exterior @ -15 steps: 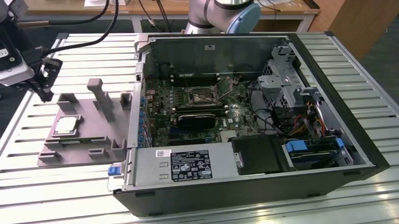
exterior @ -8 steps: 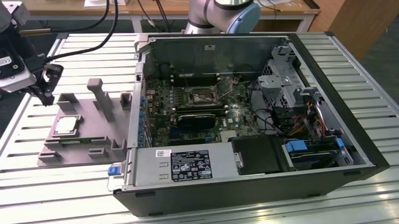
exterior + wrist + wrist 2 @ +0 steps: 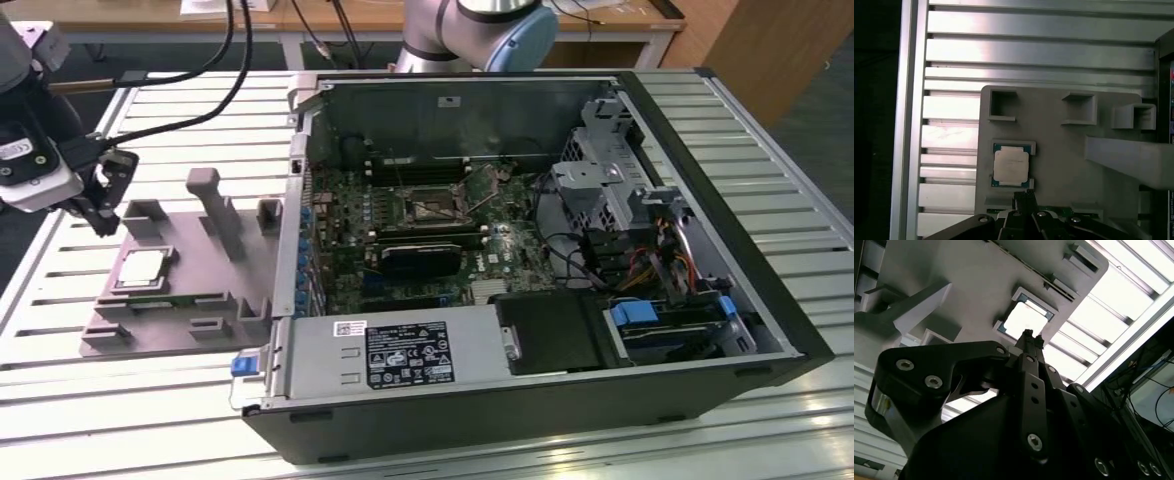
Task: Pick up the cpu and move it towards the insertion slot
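In the exterior view my jaws hang over the grey fixture [image 3: 171, 238] on the surface, the cpu [image 3: 143, 268] lying in its pocket and the insertion slot [image 3: 430, 207] well apart inside the open case [image 3: 747, 250]. The second wrist view shows the jaws together and empty above the cpu [image 3: 1026, 320]. In the first wrist view a tall post [image 3: 1129, 160] stands near it.

In the exterior view, the arm's grey shoulder joint [image 3: 474, 25] with its blue cap sits at twelve o'clock. The wrist [image 3: 34, 150] hangs at about nine o'clock. From it the end effector [image 3: 100, 215] points downward and tips slightly toward five o'clock. In both wrist views, the end effector [image 3: 1029, 337] [image 3: 1024, 197] narrows from its black bolted linkage [image 3: 954, 375] to slim dark fingertips [image 3: 1025, 335]. The fingertips are drawn close together, with nothing gripped between them.
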`<state>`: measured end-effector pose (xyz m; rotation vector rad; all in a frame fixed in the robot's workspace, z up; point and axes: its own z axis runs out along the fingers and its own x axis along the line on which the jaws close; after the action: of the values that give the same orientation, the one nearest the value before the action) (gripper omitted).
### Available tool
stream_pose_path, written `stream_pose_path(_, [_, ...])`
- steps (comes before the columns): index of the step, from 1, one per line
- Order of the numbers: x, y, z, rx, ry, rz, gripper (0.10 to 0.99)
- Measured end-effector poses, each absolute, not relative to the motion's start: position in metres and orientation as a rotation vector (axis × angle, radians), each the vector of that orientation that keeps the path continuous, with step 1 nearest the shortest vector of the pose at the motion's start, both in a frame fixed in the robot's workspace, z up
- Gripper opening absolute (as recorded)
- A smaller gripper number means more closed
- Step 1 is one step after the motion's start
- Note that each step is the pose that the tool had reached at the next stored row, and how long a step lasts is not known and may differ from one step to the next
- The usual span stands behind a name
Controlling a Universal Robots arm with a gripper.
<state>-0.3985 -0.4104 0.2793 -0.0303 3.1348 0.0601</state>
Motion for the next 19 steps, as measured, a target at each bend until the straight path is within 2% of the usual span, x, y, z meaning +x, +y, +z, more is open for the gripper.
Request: stream_pose_path(19, [-0.4,-0.41,0.245,-0.03,3.135,0.06,0.102])
